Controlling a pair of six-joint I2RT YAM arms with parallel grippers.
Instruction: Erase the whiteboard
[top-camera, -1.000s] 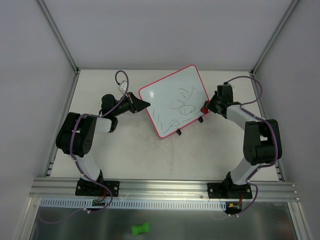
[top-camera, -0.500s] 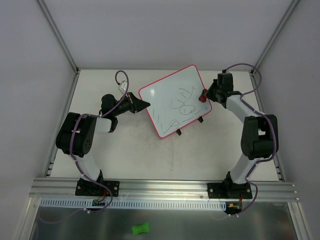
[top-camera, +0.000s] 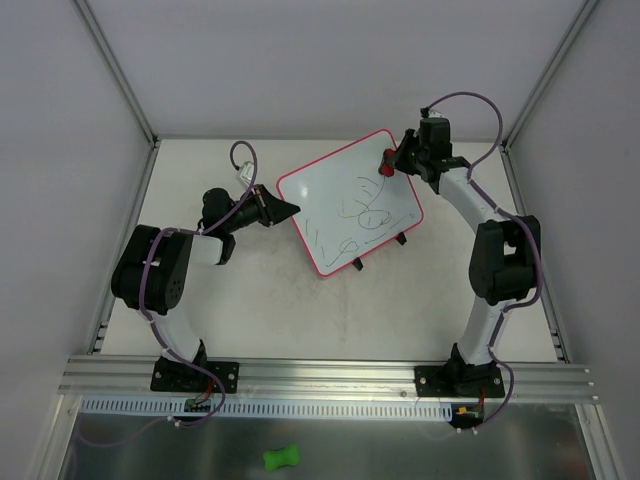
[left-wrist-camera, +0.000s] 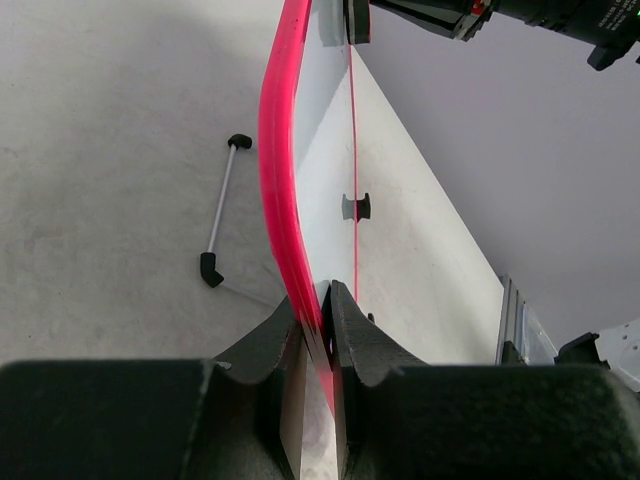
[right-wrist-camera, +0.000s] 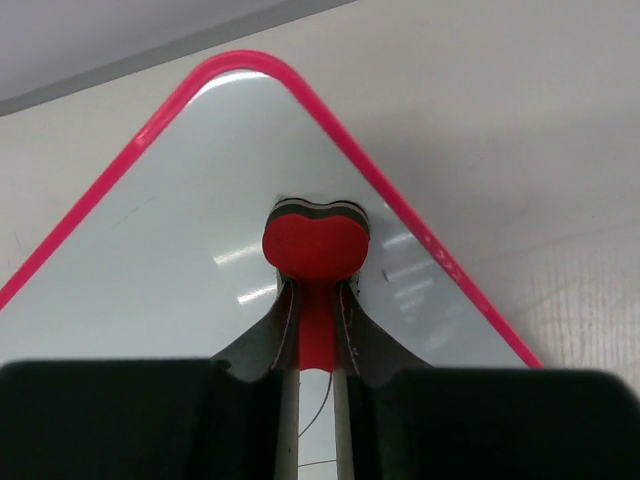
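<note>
The whiteboard (top-camera: 335, 215) lies tilted on the table, white with a pink-red frame, dark scribbles (top-camera: 365, 210) on its middle and two black clips on its near edge. My left gripper (top-camera: 293, 210) is shut on its left edge; the left wrist view shows the pink frame (left-wrist-camera: 278, 170) pinched between the jaws of the left gripper (left-wrist-camera: 318, 310). My right gripper (top-camera: 390, 163) is shut on a red eraser (top-camera: 386, 162) pressed on the board near its far right corner. In the right wrist view the eraser (right-wrist-camera: 315, 245) sits on the whiteboard (right-wrist-camera: 180, 230) ahead of the right gripper (right-wrist-camera: 315, 300).
A thin metal rod with black ends (left-wrist-camera: 220, 212) reaches out from under the board as part of its stand. A green bone-shaped object (top-camera: 282, 458) rests below the aluminium rail (top-camera: 330, 375). Grey walls close in the table on three sides.
My right gripper has carried the red eraser from the board's right edge up and leftward to its far right corner. The left arm and the board have stayed put.
</note>
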